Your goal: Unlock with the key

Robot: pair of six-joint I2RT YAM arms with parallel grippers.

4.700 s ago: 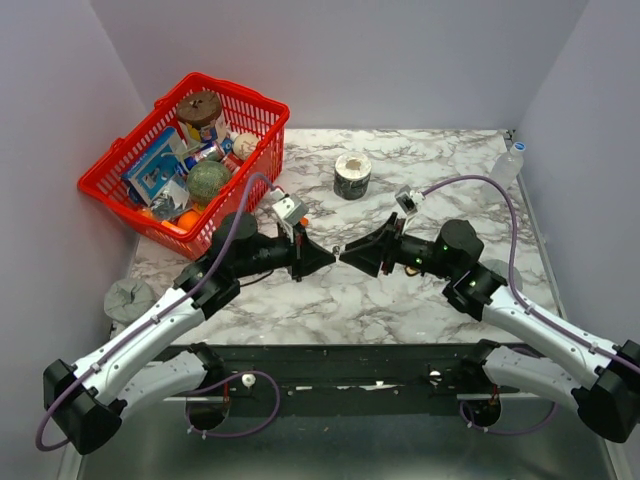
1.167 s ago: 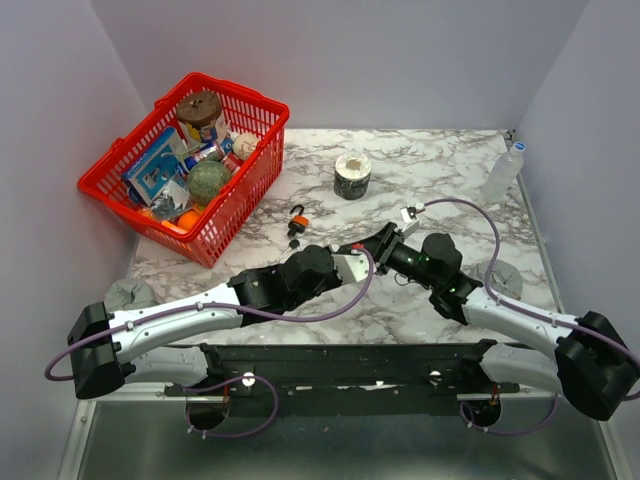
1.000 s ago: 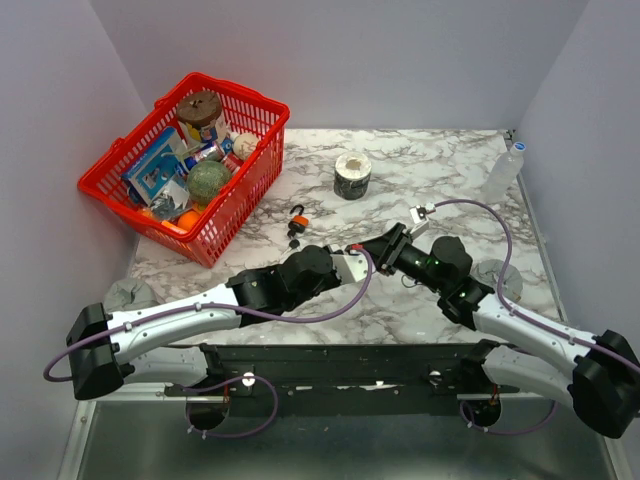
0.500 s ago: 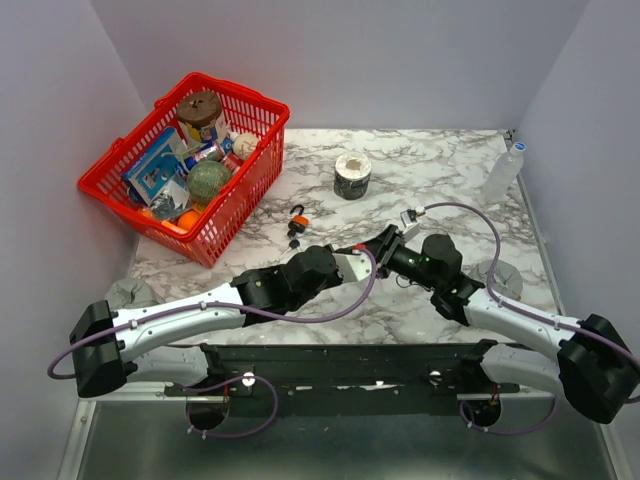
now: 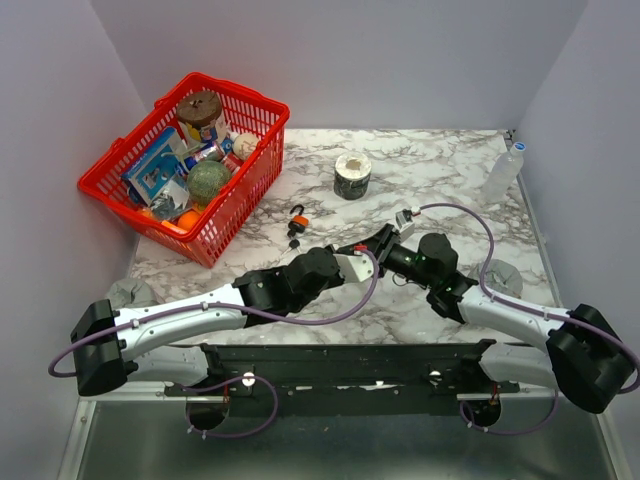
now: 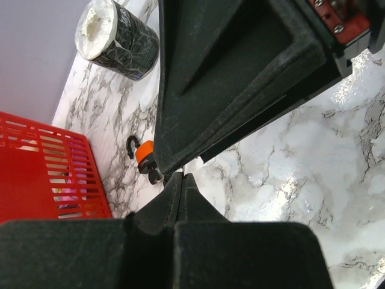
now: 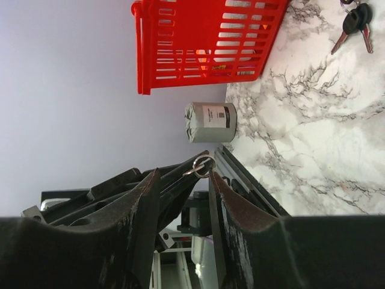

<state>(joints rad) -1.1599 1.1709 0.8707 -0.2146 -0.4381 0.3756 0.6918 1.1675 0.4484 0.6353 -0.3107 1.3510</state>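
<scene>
facing the clenched left end effector (image 6: 182, 176) tip to tip, right end effector (image 7: 184, 176) released.

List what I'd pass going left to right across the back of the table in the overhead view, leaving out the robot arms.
red basket → small orange padlock → dark-wrapped roll → clear plastic bottle

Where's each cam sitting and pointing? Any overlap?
Top external: above, behind the bases, looking down at the marble table; left arm, right arm show.
Left wrist: low, facing the red plastic basket and orange-and-black padlock; own shut left gripper shows.
Right wrist: low, facing the basket; own open right gripper shows.
Shared: basket in all three.
</scene>
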